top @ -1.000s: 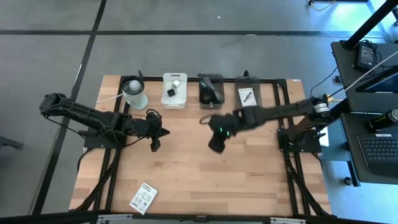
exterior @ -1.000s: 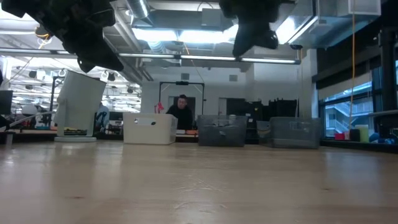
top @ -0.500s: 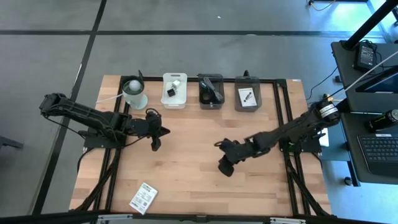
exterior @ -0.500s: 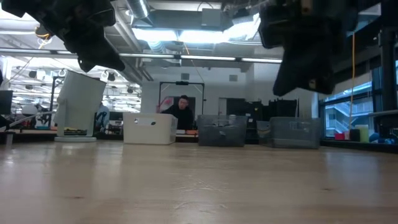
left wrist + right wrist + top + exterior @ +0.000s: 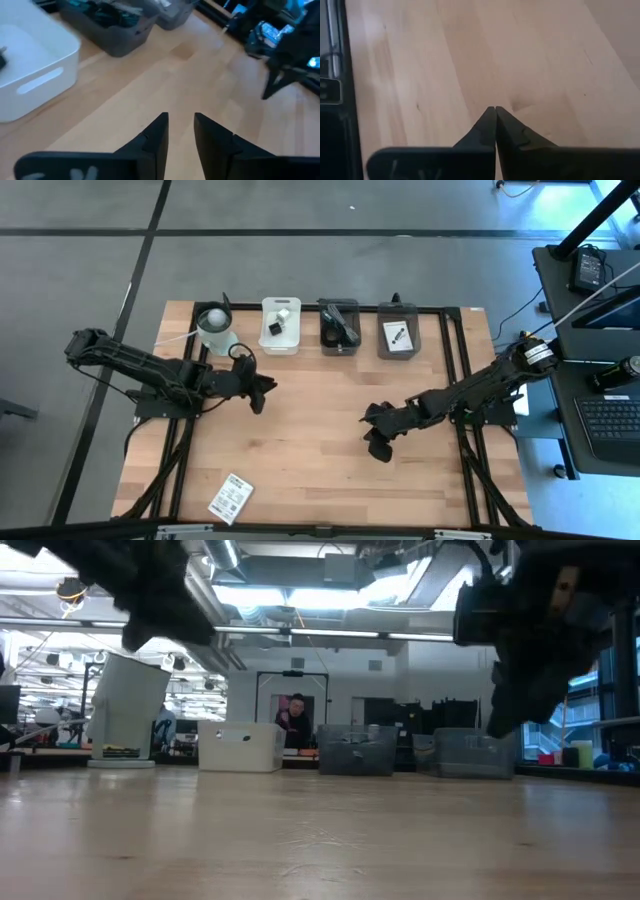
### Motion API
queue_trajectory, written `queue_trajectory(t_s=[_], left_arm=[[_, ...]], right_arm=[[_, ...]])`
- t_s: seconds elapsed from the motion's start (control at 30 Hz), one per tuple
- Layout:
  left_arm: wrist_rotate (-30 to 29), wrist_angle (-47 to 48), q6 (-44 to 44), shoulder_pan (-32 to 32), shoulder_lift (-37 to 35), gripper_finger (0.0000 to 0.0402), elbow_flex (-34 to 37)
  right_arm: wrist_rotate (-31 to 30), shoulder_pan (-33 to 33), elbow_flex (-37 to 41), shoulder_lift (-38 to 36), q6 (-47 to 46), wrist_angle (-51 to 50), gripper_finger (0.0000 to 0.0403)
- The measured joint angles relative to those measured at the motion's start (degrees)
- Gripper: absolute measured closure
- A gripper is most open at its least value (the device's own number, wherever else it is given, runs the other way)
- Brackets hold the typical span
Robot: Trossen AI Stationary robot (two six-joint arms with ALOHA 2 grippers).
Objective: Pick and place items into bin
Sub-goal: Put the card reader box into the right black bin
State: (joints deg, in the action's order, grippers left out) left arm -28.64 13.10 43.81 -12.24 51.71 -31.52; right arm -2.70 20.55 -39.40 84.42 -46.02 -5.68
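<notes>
A white printed card point(image 5: 231, 498) lies flat on the wood near the table's front left. Three bins stand in a row at the far edge: a white bin point(image 5: 281, 325) with a small black cube, a dark bin point(image 5: 339, 327) with a black cable, and a grey bin point(image 5: 399, 330) with a white packet. My left gripper point(image 5: 181, 119) hovers above bare wood in front of the white bin point(image 5: 30, 75), open, with nothing between its fingers. My right gripper point(image 5: 495, 110) hangs shut over bare wood right of the table's middle point(image 5: 378, 448), holding nothing.
A white cup with a ball point(image 5: 215, 330) stands left of the bins, close to my left arm. A black frame point(image 5: 450, 315) runs along the table's far and right sides. A person point(image 5: 292, 720) shows in the room beyond the table.
My right gripper has swung from the table's middle toward the near and right edges and come down, staying shut. My left gripper has stayed in place and rolled about its own axis.
</notes>
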Motion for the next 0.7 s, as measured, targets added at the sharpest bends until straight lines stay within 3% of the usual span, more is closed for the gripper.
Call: queue_trajectory(t_s=[0.17, 0.3, 0.5, 0.7], left_arm=[[-0.14, 8.39, -0.39, -2.2, 6.47, 0.0326, -9.27], [2.61, 23.75, 4.52, -3.27, 15.6, 0.0328, -19.96], [20.03, 47.46, 20.36, -5.06, 29.13, 0.0329, -32.36], [33.23, 46.96, 38.41, -12.7, 36.55, 0.033, -34.0]], right_arm=[[2.64, -2.51, 2.61, -2.18, 5.62, 0.52, 0.0399], [4.28, -6.02, 4.37, -3.57, 10.33, 0.77, 0.0399], [8.15, -11.87, 5.22, -4.62, 18.34, 1.6, 0.0399], [12.64, -17.19, 5.2, -5.44, 24.62, 3.42, 0.0399]])
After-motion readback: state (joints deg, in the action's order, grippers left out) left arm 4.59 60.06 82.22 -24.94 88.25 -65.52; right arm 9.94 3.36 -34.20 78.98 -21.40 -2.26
